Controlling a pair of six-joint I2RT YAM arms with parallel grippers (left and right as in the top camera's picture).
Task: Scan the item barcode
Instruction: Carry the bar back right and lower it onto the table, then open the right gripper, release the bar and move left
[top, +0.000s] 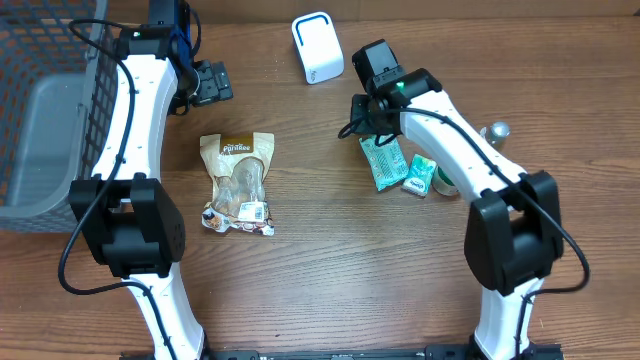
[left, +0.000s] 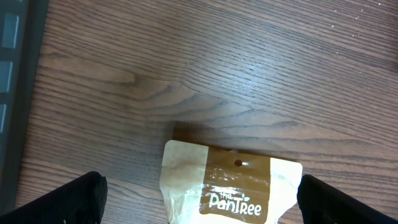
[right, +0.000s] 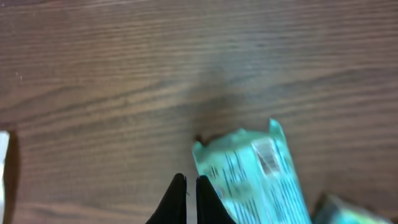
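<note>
A white barcode scanner (top: 318, 47) stands at the back of the table. A brown PanTree snack bag (top: 238, 180) lies flat left of centre, with a white label near its lower end. My left gripper (top: 205, 85) hovers behind the bag, open wide; in the left wrist view its fingers (left: 68, 202) flank the bag's top edge (left: 233, 186) without touching it. My right gripper (top: 362, 118) is shut on nothing. Its fingertips (right: 189, 182) sit just left of a green packet (right: 255, 177), which lies on the wood with a small white label.
A grey wire basket (top: 40, 120) fills the far left. A second small green packet (top: 421, 175) and a round item (top: 446, 183) lie right of the first green packet (top: 383, 160). A silver object (top: 495, 130) sits behind them.
</note>
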